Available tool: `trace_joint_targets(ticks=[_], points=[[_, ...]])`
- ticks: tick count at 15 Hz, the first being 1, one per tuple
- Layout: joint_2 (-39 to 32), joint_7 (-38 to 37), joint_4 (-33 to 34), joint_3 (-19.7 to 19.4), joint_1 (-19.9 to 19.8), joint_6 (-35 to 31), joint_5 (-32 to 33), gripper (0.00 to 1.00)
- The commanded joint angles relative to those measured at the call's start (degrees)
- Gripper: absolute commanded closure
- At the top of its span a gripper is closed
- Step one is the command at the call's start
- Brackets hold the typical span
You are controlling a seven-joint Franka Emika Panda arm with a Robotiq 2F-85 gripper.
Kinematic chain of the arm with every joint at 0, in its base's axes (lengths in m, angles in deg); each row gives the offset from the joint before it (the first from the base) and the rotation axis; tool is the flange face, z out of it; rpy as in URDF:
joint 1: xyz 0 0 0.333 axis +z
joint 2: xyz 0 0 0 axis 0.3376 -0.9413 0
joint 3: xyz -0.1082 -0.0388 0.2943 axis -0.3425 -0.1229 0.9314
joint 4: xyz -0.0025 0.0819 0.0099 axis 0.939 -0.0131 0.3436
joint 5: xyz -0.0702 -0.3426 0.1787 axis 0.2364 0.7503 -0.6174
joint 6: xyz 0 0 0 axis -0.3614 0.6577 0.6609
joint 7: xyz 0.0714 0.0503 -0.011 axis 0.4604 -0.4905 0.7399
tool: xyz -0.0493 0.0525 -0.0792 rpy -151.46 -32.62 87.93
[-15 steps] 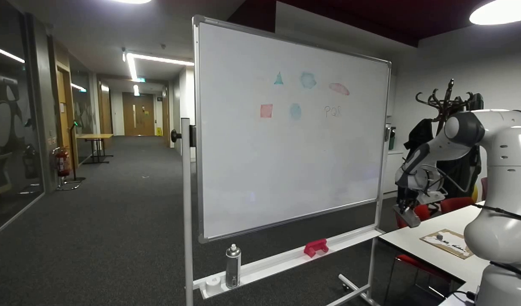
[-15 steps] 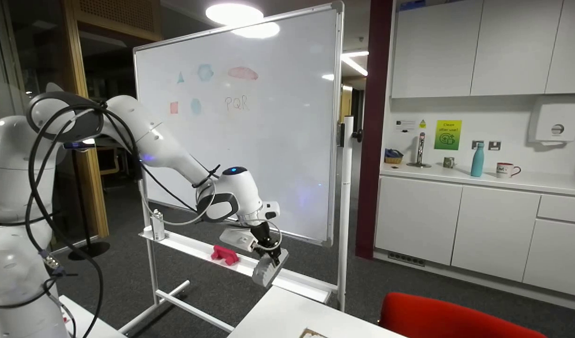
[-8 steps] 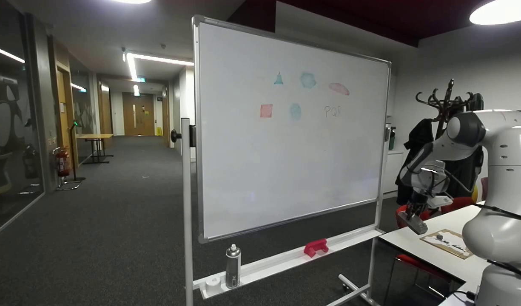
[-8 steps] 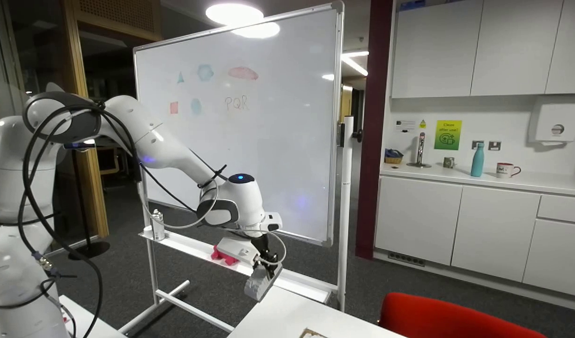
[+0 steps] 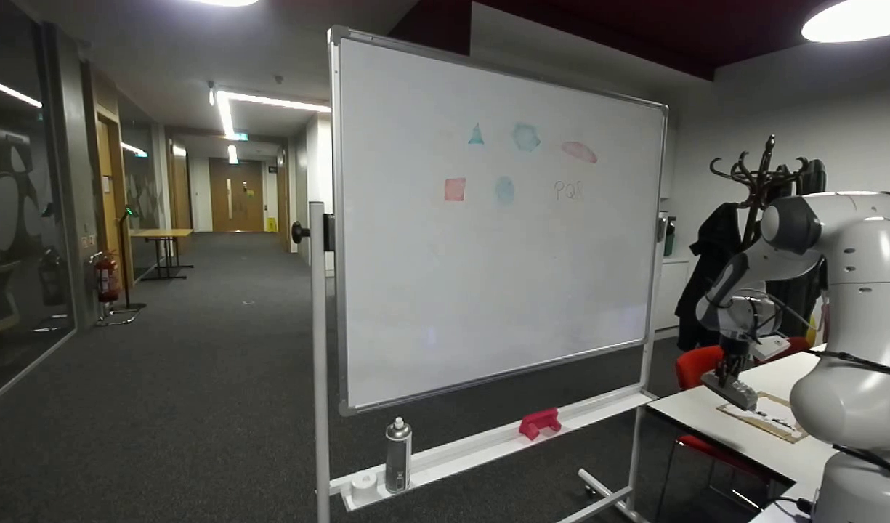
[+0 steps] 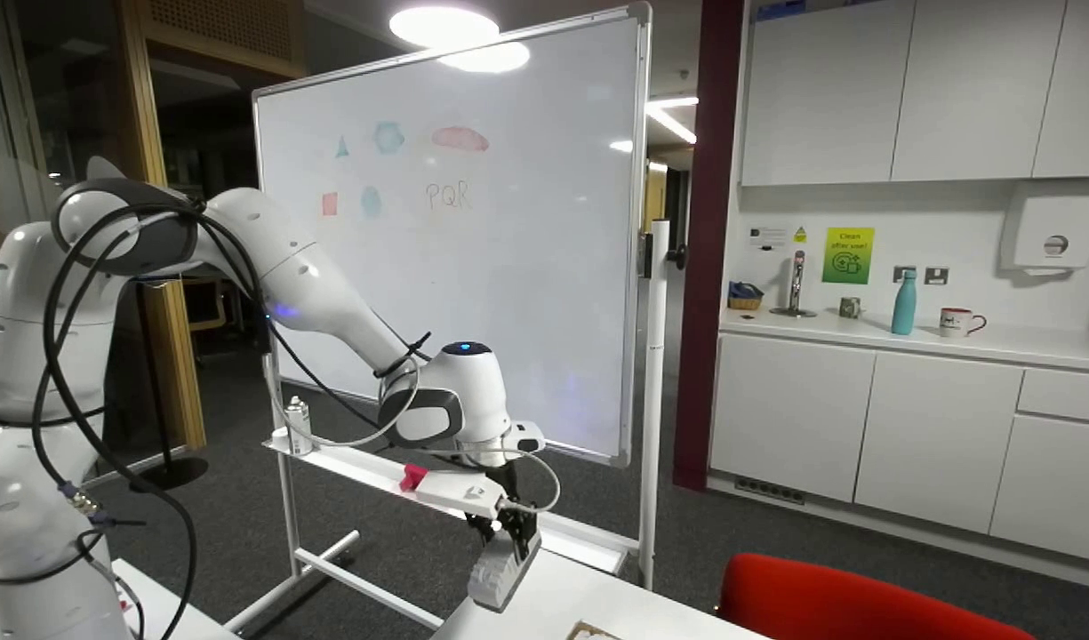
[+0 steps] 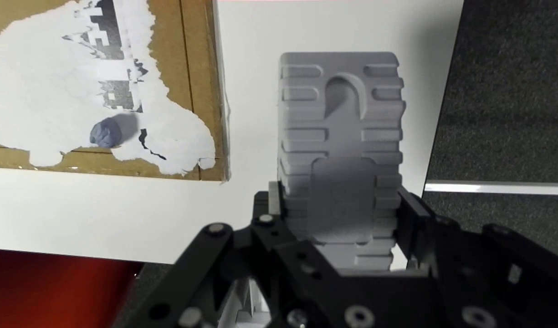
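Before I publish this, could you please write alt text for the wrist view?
A black pincer grips a ridged gray block above a white table. At upper left, a small blue-gray lump sits on torn white paper over brown cardboard; a red chair shows at lower left, dark carpet at right.

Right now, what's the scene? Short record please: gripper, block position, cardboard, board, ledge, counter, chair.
gripper: black gripper, closed on a gray ribbed block
block position: over the white table, beside the cardboard; table contact not clear
on cardboard: torn white paper, blue-gray lump
board: whiteboard with colored shapes and letters PQR
ledge: white ledge below it, holding spray can, white cylinder, red object
counter: kitchen counter with teal bottle and white mug
chair: red chair next to the table
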Motion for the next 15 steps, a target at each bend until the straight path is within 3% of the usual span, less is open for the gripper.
trace_joint_targets(ticks=[1, 5, 6, 10, 11, 15], points=[[-1.7, -3.1, 2.6, -1.6, 2.3, 4.8, 5.3, 0.67], [-1.3, -3.8, 4.1, -0.2, 2.4, 12.7, 2.2, 0.67], [-1.7, -2.8, 2.3, -0.6, 2.4, 9.0, 3.2, 0.42], [-1.7, -3.4, 3.2, -0.5, 2.7, 10.9, 2.9, 0.42], [-2.0, -3.9, 3.4, -0.6, 2.8, 10.4, 3.0, 0.67], [-4.2, -4.0, 4.9, 0.2, 2.7, 11.4, 1.4, 0.67]])
